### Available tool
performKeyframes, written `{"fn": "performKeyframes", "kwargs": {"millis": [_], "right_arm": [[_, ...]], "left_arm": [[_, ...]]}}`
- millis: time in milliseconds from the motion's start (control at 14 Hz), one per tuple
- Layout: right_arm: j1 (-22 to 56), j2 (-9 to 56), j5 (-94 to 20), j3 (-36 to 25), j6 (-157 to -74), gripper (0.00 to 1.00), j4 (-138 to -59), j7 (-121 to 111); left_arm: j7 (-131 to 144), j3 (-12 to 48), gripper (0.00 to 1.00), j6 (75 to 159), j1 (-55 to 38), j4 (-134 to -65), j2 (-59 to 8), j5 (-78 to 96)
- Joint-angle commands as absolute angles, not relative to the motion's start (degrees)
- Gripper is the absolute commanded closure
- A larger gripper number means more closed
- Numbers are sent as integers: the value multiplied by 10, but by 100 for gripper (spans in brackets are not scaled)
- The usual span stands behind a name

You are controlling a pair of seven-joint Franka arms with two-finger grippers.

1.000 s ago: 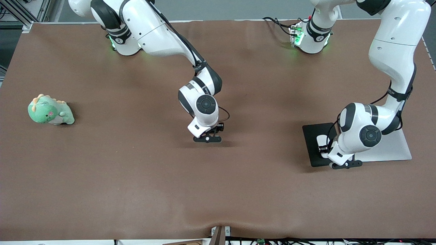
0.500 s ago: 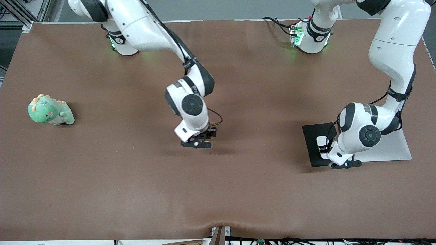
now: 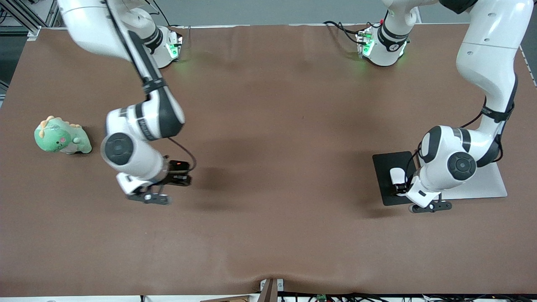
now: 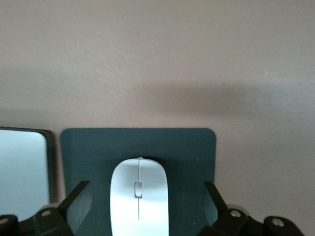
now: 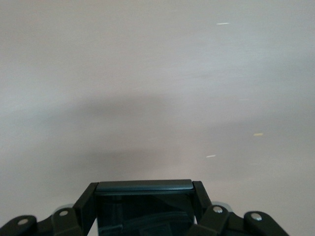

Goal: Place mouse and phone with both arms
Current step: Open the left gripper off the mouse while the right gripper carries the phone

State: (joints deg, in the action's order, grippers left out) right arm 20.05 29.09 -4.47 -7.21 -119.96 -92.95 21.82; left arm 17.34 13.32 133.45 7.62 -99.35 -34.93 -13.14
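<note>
We see the glossy white oval mouse (image 4: 138,195) lying on the matte dark mat (image 4: 177,152), between the left gripper's (image 4: 142,209) spread fingers, which stand clear of it. The right gripper (image 5: 143,209) hangs over the brown tablecloth (image 3: 268,235), pinching the glossy black phone (image 5: 143,206). A soft green plush toy (image 3: 61,136) sits at the right arm's end.

In the front view, part of the mouse (image 3: 395,174) is hidden by the left arm. In the right wrist view, the phone (image 5: 143,209) is cut off by the frame edge. The right gripper (image 3: 147,197) is blurred in the front view.
</note>
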Motion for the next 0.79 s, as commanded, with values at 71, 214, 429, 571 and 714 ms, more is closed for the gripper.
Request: {"fn": "performKeyframes", "kwargs": {"millis": [71, 214, 429, 571, 714], "right_arm": [[115, 266, -40, -58, -1209, 100, -980, 156], [85, 267, -40, -58, -1215, 100, -999, 110], [34, 256, -40, -58, -1279, 100, -1059, 7], [5, 256, -40, -58, -1303, 100, -1084, -45], [-19, 259, -40, -58, -1303, 100, -1098, -66]], "left_arm": [[174, 137, 0, 1266, 80, -970, -288, -140], [173, 138, 0, 1226, 83, -941, -266, -137], [173, 138, 0, 1176, 82, -928, -217, -137], [167, 141, 0, 1123, 82, -927, -179, -137], [150, 151, 0, 1079, 83, -926, -135, -136]]}}
